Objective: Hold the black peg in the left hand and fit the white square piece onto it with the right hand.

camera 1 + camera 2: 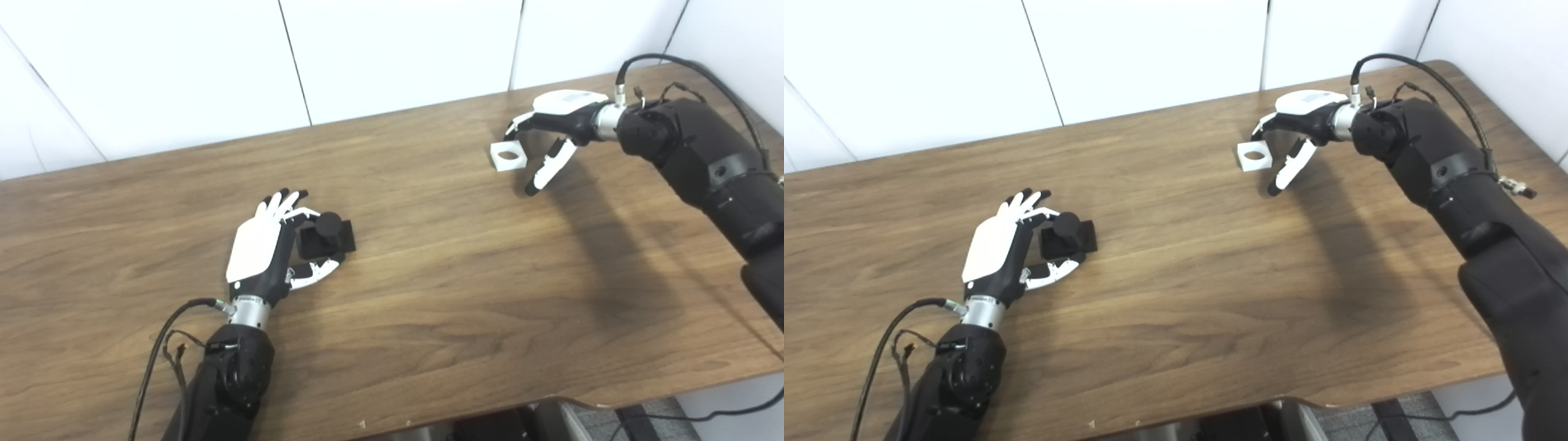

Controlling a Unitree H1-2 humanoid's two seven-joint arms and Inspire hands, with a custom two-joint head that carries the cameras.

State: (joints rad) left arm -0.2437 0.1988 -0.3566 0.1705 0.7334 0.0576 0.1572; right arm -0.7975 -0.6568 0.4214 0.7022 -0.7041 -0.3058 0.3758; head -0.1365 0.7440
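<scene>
Nearest the camera, the left hand (264, 248) sits low on the wooden surface (429, 257), its fingers and thumb curled around the black peg (327, 235), which stands on its square base with the round post up; the grip looks partial, the thumb under the near edge and the fingers behind the far side, so whether it is truly clamped or only cupping the base is hard to tell. If that hold is loose, lifting could let the peg tip or twist, and a tilted post would refuse the hole later. Farther back and well apart, toward the far right of the surface, the right hand (554, 131) reaches for the white square piece (508, 155), which seems to rest on the surface with its round hole facing up. The fingers are spread, some just behind or touching the piece's far side, the thumb hanging lower; nothing is closed on it yet. The risk here, as I judge it, is a nudge instead of a grasp: fingers pressing from one side could push the light piece along the surface, or pinch a corner so that it rotates and the hole ends up misaligned with the post.
</scene>
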